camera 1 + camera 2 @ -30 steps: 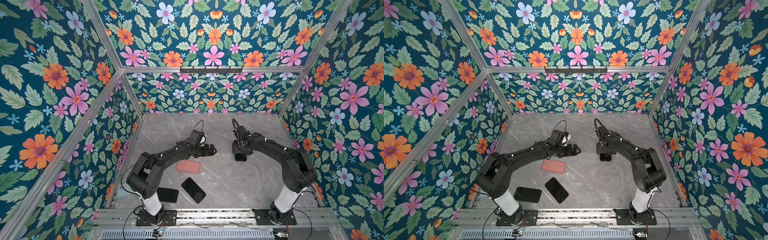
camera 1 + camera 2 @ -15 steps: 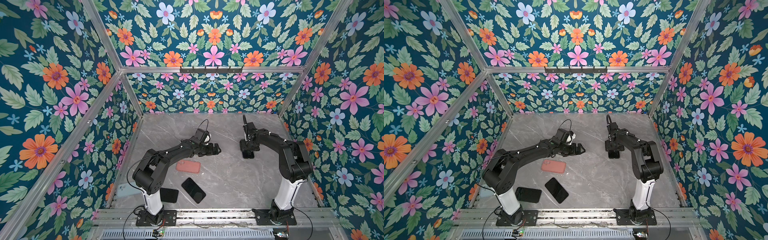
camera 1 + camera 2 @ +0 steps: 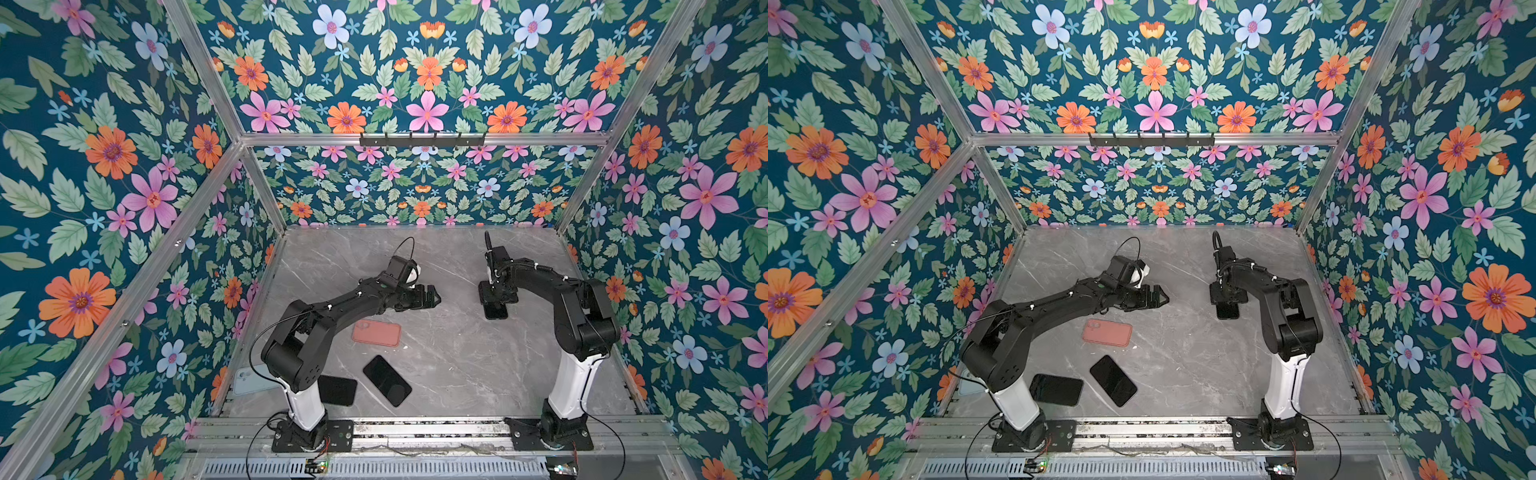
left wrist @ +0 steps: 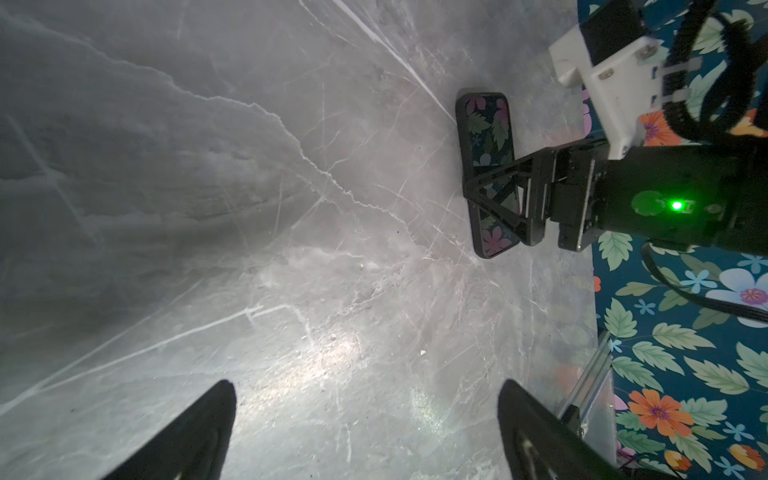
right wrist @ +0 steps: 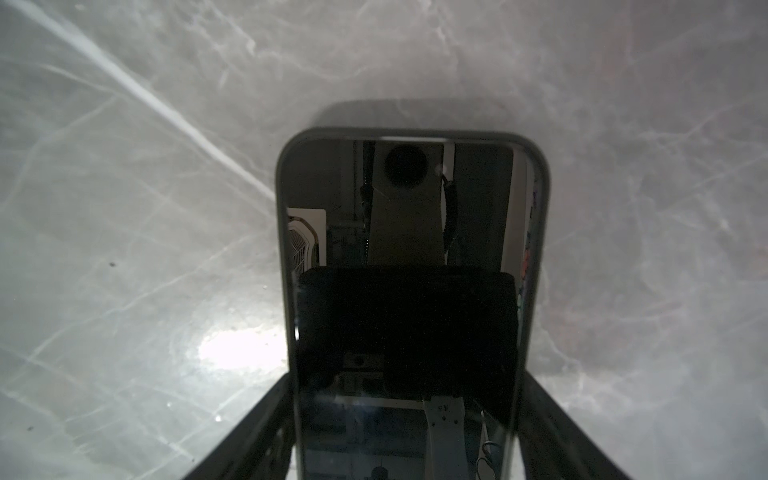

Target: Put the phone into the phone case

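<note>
The phone [image 5: 407,232] is found lying flat on the table [image 3: 457,365], clamped along its long edges by the right gripper [image 5: 406,386]. The left gripper [image 4: 365,399] is held spread wide above the table. The pink case [image 3: 376,333] is lying well apart from the phone.

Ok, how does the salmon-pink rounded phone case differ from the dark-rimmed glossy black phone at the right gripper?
The salmon-pink case lies free; the dark-rimmed black phone is gripped between the fingers of the right gripper. The case lies crosswise in both top views; the phone points front to back. The case looks matt, the phone mirror-glossy. Both lie flat on the grey marble table.
</note>
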`<act>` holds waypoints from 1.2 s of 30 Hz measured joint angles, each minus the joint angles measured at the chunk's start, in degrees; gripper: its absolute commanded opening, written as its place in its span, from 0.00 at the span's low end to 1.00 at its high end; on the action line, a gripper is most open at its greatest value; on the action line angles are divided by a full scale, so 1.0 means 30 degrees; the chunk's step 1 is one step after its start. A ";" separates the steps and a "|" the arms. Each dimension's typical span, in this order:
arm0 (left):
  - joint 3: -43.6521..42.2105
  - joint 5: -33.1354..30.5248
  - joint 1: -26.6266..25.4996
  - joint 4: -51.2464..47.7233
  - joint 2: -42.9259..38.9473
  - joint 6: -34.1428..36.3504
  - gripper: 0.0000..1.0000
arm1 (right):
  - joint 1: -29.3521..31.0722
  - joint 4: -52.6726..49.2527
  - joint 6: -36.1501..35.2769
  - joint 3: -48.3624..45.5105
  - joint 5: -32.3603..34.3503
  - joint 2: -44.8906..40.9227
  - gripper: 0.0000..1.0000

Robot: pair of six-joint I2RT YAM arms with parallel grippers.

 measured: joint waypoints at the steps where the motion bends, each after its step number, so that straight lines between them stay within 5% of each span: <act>1: -0.0029 0.0000 0.0015 0.0000 -0.0029 0.0000 1.00 | 0.0000 0.0036 -0.0007 -0.0007 0.0000 0.0007 0.81; 20: -0.0634 -0.0692 0.0328 -0.0984 -0.1413 0.0022 1.00 | 0.0393 0.0036 0.0044 -0.0525 -0.0015 -0.2324 0.89; 36: -0.5304 -0.2149 0.1260 -0.2565 -0.6229 -0.1173 1.00 | 0.5945 0.0860 0.1217 -0.3468 -0.1479 -0.6047 0.86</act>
